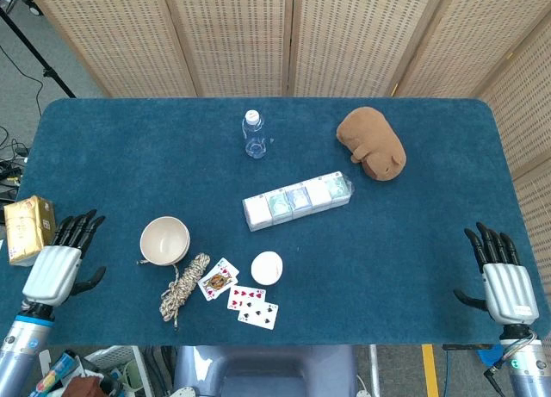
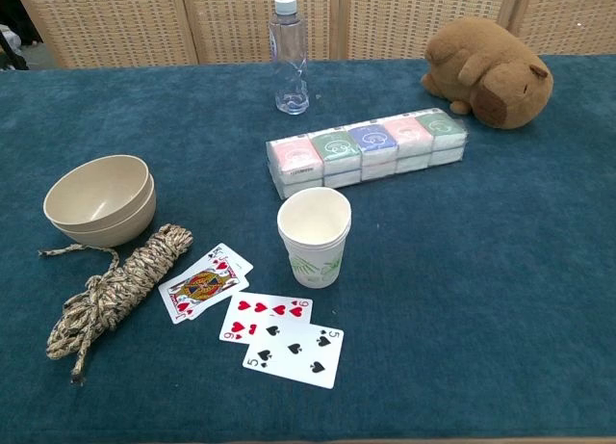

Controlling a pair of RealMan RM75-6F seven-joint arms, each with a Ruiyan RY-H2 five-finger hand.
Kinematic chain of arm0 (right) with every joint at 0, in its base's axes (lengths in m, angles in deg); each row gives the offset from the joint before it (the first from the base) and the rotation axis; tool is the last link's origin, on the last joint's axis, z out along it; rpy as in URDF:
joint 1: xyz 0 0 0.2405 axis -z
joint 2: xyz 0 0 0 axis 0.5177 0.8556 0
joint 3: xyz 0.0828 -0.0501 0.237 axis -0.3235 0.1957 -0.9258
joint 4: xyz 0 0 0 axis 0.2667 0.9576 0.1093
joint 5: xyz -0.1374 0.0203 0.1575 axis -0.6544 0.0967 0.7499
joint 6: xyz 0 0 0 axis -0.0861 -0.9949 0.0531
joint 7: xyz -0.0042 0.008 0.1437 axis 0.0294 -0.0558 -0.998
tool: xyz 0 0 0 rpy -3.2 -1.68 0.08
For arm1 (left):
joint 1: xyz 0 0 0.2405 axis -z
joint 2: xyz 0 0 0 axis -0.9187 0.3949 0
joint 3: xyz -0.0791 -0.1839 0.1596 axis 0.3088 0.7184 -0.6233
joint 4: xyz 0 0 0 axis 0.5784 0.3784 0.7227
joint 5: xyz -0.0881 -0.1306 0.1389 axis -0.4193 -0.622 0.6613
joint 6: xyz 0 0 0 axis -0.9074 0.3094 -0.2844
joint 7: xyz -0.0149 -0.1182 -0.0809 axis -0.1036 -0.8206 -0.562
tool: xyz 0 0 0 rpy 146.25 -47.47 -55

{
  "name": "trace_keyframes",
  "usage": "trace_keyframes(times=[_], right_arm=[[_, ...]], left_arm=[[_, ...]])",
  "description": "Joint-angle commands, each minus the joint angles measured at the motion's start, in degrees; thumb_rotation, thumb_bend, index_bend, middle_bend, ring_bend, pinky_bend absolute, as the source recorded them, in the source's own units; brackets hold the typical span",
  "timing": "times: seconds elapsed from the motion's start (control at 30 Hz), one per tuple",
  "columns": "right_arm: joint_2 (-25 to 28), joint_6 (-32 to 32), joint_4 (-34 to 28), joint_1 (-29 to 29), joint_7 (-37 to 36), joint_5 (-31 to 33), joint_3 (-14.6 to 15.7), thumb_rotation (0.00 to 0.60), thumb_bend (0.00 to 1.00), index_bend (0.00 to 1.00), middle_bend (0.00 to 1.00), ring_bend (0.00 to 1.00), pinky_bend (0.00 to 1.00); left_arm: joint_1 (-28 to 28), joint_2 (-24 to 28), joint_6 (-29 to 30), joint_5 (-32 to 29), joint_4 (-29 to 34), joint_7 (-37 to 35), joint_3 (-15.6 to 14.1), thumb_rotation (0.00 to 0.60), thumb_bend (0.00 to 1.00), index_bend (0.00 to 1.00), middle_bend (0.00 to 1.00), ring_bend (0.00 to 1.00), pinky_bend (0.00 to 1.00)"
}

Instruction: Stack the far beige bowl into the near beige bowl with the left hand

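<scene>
The 2 beige bowls (image 2: pixel 100 199) sit nested, 1 inside the other, near the desk's (image 1: pixel 413 268) left front corner; from the chest view the double rim shows plainly, so the stacking looks done to me. The left hand (image 1: pixel 58 261) hovers at the desk's left edge, released, fingers spread and holding nothing, just beside a yellow box (image 1: pixel 30 229) that lies at that edge. The bowls lie toward the desk's middle from that hand, apart from it, with bare blue cloth between. The right hand (image 1: pixel 502 275) hangs off the right front corner, fingers likewise apart and empty, well apart from the bowls, so the left hand is by far the nearer of the 2.

Just in front of the bowls lies a coil of braided rope (image 2: pixel 114 288), 1 loose end reaching toward the stack's base. Beside the rope, along the front edge, are spread playing cards (image 2: pixel 255 315) and a paper cup (image 2: pixel 315 235). Toward the middle sits a row of tissue packs (image 2: pixel 370 151), and further back a water bottle (image 2: pixel 290 55) and a brown plush toy (image 2: pixel 489 72).

If any move remained, it would only be to draw the left hand clear; I judge nothing more is needed at the bowls.
</scene>
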Motion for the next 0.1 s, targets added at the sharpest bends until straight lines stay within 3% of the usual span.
trace_keyframes(times=[0.03, 0.1], right_arm=[[0.13, -0.20, -0.08, 0.07, -0.20, -0.24, 0.06, 0.600, 0.00, 0.00, 0.00, 0.00, 0.00], [0.18, -0.30, -0.13, 0.09, -0.30, -0.36, 0.07, 0.600, 0.00, 0.00, 0.00, 0.00, 0.00]], left_arm=[[-2.08, 0.73, 2.24, -0.57, 0.12, -0.25, -0.35, 0.600, 0.24, 0.00, 0.00, 0.00, 0.00], [-2.70, 0.83, 2.96, -0.54, -0.34, -0.44, -0.21, 0.600, 0.23, 0.00, 0.00, 0.00, 0.00]])
